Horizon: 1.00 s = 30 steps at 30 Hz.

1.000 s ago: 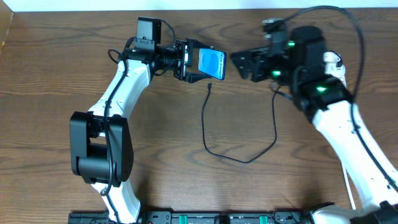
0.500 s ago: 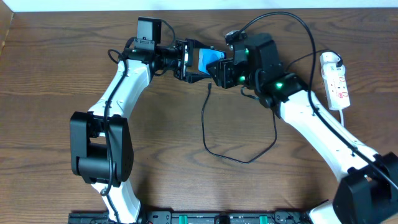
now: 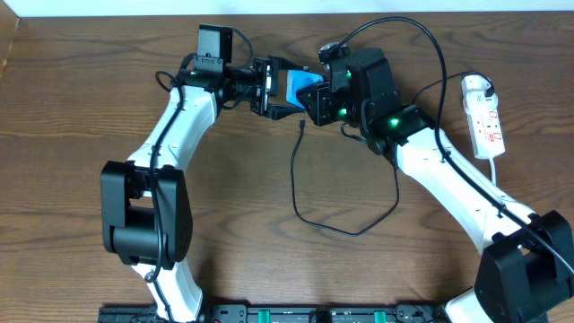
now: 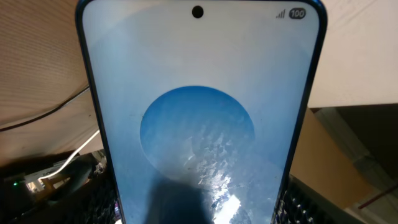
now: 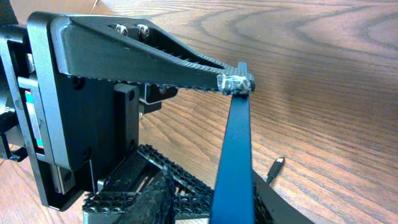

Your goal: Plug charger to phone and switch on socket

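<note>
Phone [image 3: 298, 87] is sitting between the jaws of the left gripper [image 3: 303, 91], toward the rear middle of the counter [image 3: 90, 179]. Right gripper [image 3: 316, 100] is at the phone's right end, its fingers on the phone. Charger [image 3: 345, 231] is lying on the counter in front of both, its plug tip [image 3: 303, 126] resting just before the phone, the cable looping forward, then back under the right arm. Socket [image 3: 484, 117] is lying at the far right, well apart from the phone
</note>
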{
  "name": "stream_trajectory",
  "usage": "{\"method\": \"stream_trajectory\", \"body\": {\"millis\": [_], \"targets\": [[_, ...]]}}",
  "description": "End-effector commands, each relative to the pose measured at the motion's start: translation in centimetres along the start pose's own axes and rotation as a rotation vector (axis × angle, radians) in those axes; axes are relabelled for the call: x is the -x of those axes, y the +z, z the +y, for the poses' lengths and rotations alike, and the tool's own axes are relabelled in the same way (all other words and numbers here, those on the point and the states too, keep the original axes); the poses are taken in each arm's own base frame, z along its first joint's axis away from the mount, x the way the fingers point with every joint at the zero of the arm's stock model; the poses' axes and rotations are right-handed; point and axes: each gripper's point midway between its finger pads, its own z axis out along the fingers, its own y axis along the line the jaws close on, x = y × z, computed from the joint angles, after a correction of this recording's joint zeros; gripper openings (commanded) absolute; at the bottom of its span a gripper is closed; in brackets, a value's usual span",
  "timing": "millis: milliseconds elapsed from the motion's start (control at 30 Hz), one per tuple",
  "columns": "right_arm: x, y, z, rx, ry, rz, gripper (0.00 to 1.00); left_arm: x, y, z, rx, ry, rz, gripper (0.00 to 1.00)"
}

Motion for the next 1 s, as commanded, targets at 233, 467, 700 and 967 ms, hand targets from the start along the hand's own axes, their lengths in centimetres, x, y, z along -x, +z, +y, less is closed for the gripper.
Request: {"method": "stream_trajectory", "body": {"millis": [233, 467, 700, 967], "targets": [[0.5, 0.2, 0.5, 0.01, 0.013, -0.01, 0.1, -1.7, -0.8, -1.0, -0.023, 0.062, 0.018, 0.65], [0.6, 0.1, 0.6, 0.018, 0.014, -0.01, 0.01, -1.7, -0.8, -1.0, -0.023, 0.062, 0.018, 0.65], [1.7, -0.1, 0.0, 0.017, 0.059, -0.049, 0.01, -1.7, -0.8, -1.0, -0.023, 0.085, 0.017, 0.65], [4.2, -1.6, -3.7, 0.012, 0.334, -0.11, 0.01, -1.4, -0.8, -1.1, -0.024, 0.256, -0.003, 0.66]]}}
